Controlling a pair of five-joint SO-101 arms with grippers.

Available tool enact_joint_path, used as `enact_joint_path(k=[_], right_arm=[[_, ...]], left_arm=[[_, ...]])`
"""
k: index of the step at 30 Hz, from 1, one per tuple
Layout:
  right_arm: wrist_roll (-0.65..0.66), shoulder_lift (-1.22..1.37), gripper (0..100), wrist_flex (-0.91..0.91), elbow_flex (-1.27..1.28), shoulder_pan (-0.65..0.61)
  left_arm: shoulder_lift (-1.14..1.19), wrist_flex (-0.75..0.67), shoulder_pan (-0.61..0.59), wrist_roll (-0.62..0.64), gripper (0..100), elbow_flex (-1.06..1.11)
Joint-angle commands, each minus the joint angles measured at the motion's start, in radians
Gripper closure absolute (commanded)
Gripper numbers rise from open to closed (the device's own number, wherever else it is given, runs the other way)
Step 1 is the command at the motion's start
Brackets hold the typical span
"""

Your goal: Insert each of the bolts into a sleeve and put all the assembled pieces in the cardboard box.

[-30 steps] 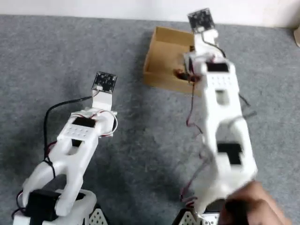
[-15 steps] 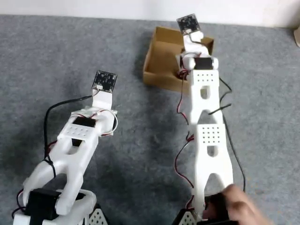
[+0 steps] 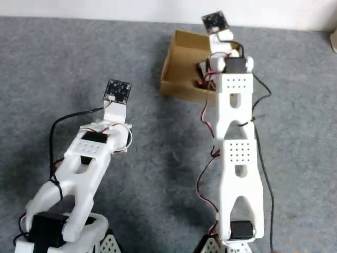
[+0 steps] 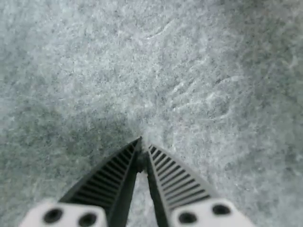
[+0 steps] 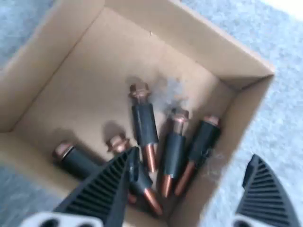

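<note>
The cardboard box stands at the back middle of the grey carpet, and the right arm stretches over it. In the right wrist view the box holds several copper bolts in black sleeves; one assembled piece lies near the middle. My right gripper hangs open above them with nothing between its fingers. The left arm rests at the left, its camera end over bare carpet. My left gripper is shut on nothing, tips just above the carpet.
Grey carpet covers the whole table. A pale wall strip runs along the far edge behind the box. Red and black cables hang beside the right arm.
The right arm has straightened and settled over the box after swinging. A hand at its base, seen earlier, has withdrawn. The left arm has not moved.
</note>
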Motion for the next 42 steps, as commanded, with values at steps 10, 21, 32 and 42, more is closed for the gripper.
enact_joint_path(k=[10, 21, 32, 42], right_arm=[[-0.121, -0.452, 68.9, 0.262, -0.136, -0.124], [-0.216, -1.018, 68.9, 0.263, 0.257, -0.139], [-0.213, -1.980, 68.9, 0.254, 1.405, -0.137], [-0.213, -2.895, 68.9, -0.045, 2.431, -0.136]], left_arm=[[-0.679, -0.132, 0.024, -0.078, 99, 0.374], [-1.463, -0.052, 0.140, -0.133, 99, 0.739], [-1.492, 0.368, 0.070, -0.423, 99, 0.736], [-1.491, 0.672, 0.062, -0.446, 99, 0.736]])
